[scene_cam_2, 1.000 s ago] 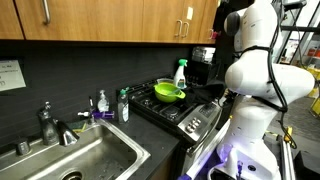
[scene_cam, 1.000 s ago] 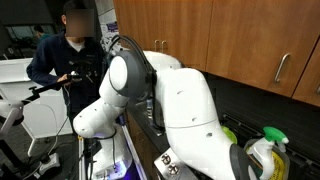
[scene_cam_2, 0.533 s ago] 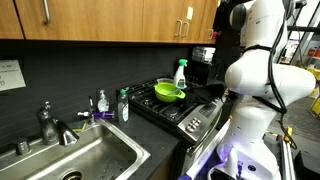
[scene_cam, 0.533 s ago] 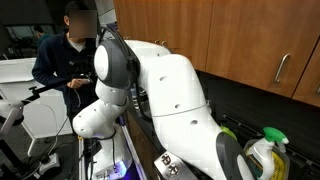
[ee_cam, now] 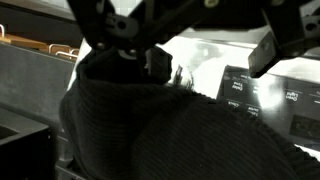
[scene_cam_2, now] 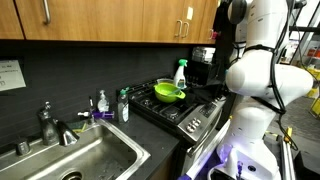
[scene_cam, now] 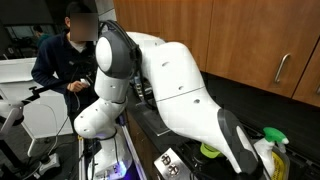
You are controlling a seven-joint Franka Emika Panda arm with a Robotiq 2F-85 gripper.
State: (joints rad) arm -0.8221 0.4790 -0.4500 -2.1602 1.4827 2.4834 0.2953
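Gripper [ee_cam: 180, 52], jaws spread wide and holding nothing, hangs over a dark knit cloth [ee_cam: 170, 130] heaped beside the stove panel [ee_cam: 272, 95]; cloth judged light, soft, limp, unbreakable, best pinched at a raised fold

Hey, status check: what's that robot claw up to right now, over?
Gripper open, holding nothing. Dark cloth close beneath it, contact unclear. Nothing seen between them.

You can see a steel sink [scene_cam_2: 100, 150] with its faucet [scene_cam_2: 48, 122], a small soap bottle [scene_cam_2: 103, 102] behind it, a spray bottle [scene_cam_2: 180, 73] by the wall, and wooden cabinets [scene_cam_2: 100, 20] above.
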